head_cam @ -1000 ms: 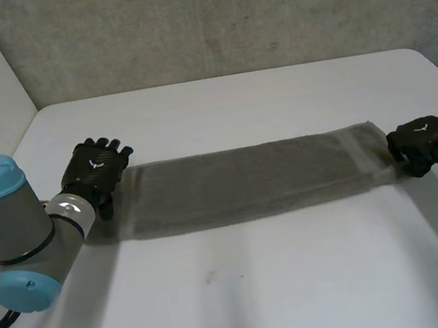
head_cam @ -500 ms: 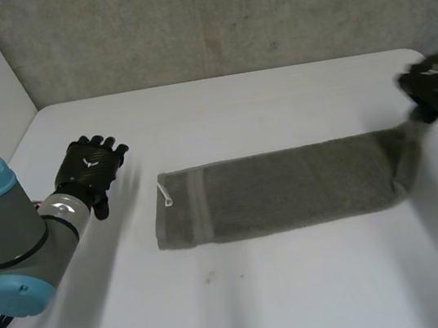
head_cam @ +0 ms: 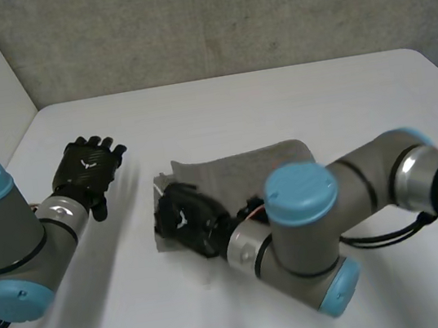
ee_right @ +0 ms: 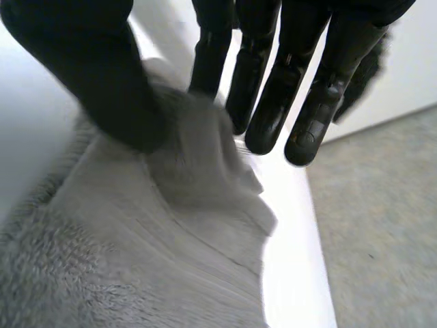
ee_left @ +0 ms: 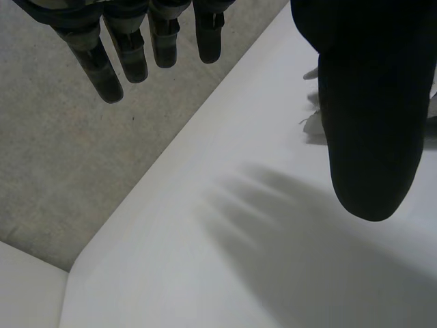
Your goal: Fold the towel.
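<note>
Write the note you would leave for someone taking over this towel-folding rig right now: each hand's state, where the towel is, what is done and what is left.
Left hand: open, fingers straight, over the bare table beside the towel, touching nothing.
Right hand: shut on the towel, pinching a bunched edge between thumb and fingers at the end nearest the left hand.
Done: the towel looks doubled over on itself, with the fold at the end away from the left hand.
Left: let go, lift the right hand clear, check that the edges line up and flatten; probably one more fold.
</note>
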